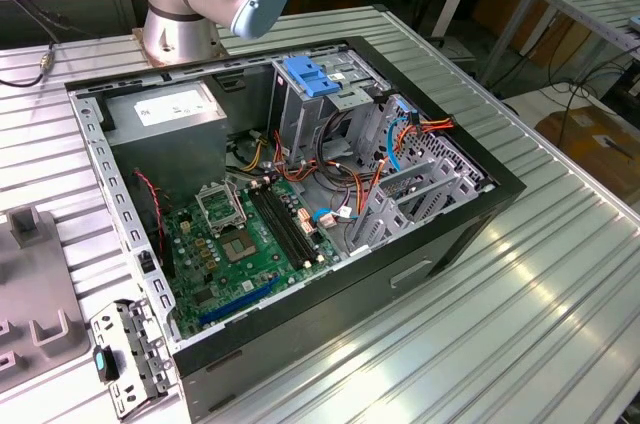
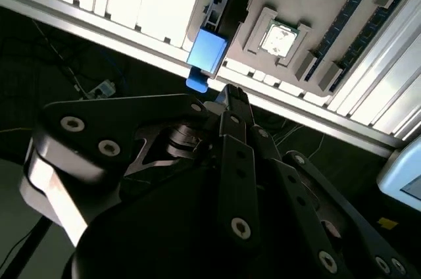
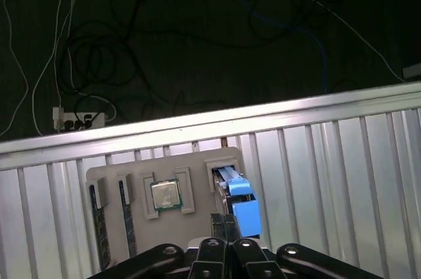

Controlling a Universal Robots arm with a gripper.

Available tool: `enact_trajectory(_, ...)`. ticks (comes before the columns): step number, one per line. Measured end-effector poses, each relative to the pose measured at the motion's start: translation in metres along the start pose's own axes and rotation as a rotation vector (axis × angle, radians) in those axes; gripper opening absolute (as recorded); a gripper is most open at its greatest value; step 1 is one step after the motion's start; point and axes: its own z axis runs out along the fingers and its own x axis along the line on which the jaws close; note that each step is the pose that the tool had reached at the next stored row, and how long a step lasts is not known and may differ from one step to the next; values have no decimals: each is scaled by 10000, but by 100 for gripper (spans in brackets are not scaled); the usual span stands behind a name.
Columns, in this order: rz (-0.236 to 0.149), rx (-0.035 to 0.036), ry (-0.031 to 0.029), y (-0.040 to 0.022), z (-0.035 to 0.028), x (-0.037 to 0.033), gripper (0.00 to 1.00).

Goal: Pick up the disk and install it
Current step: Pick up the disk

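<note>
Claw (image 3: 226, 226): fingers drawn together, no gap between them, nothing held; tips just beside disk (image 3: 245, 210), contact not discernible. Disk: standing on edge in a slot of grey tray (image 3: 112, 177) on ribbed bench (image 3: 329, 160), near processor chip (image 3: 165, 195).

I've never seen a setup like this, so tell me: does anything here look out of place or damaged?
Nothing looks damaged or spilled. One oddity: a metal bracket lies loose and askew on the table by a corner of the open computer case, at the exterior view's left. The disk stands on edge in the gray tray.
</note>
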Motion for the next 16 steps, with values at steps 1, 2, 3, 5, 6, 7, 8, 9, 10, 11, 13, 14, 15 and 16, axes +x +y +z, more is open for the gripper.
enact_trajectory(1,-185,-3,7,0,0,0,11)
enact_trajectory(2,-360,-5,15,0,0,0,11)
enact_trajectory(3,-539,-8,22,0,0,0,11)
enact_trajectory(5,-904,-14,37,0,0,0,11)
enact_trajectory(6,-1078,-16,45,0,0,0,11)
enact_trajectory(7,-1356,-20,56,0,0,0,11)
enact_trajectory(8,-1541,-24,64,0,0,0,11)
enact_trajectory(9,-1798,-27,76,0,0,0,11)
enact_trajectory(10,-1896,-28,87,0,0,0,11)
enact_trajectory(11,-2010,-30,94,0,0,0,11)
enact_trajectory(13,-2347,-35,109,0,1,0,11)
enact_trajectory(14,-2599,-37,119,-1,3,-1,11)
enact_trajectory(15,-2659,-35,124,1,7,-16,11)
enact_trajectory(16,-2658,-22,124,1,15,-25,11)
